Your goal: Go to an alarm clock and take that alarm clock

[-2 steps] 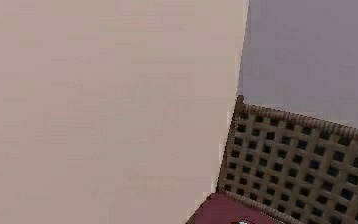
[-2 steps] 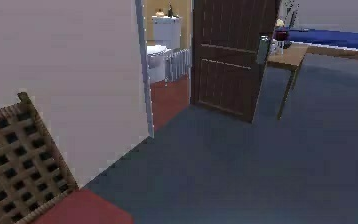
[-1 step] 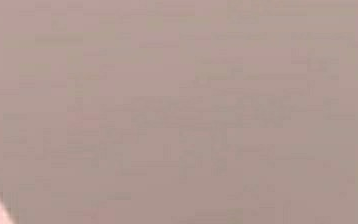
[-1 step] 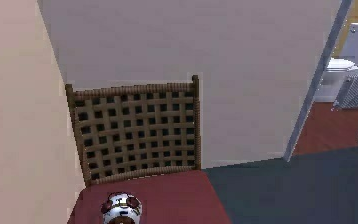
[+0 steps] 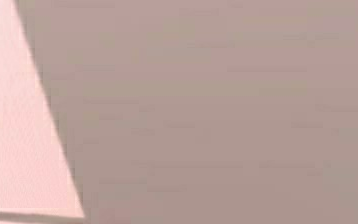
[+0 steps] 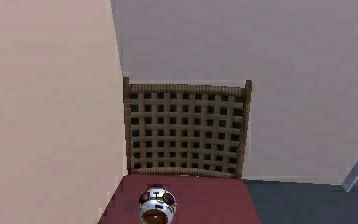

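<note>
Pincer: spread or pressed together, I cannot tell.
Alarm clock (image 6: 157, 205): there it is, small, round, white and dark, on the red-brown seat (image 6: 217, 200), just left of its middle.
Lattice back (image 6: 187, 130): dark and upright along the seat's far edge.
Walls: cream wall (image 6: 47, 100) on the arm side view's left, grey wall (image 6: 287, 50) behind the lattice.

A small round alarm clock (image 6: 156, 204), shiny silver-white with dark patches on its body, stands upright on a dark red chair seat (image 6: 215, 200), with the brown lattice backrest (image 6: 187, 130) behind it
</note>
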Tool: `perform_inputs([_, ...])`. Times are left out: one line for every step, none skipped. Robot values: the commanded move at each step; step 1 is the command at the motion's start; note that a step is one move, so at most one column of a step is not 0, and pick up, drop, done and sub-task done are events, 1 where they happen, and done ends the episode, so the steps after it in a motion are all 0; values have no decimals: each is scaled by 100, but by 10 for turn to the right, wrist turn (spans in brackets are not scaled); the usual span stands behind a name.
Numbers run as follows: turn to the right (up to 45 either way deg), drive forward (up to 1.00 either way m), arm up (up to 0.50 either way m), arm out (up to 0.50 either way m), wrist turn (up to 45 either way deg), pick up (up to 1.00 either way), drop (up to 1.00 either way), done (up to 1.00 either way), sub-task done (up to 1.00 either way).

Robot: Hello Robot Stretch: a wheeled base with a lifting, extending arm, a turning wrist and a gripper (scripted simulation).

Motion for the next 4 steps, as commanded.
perform_inputs([0,0,50,0,0,0,0,0,0])
perform_inputs([0,0,12,0,0,0,0,0,0])
perform_inputs([0,0,0,20,0,0,0,0,0])
perform_inputs([0,0,0,0,450,0,0,0,0])
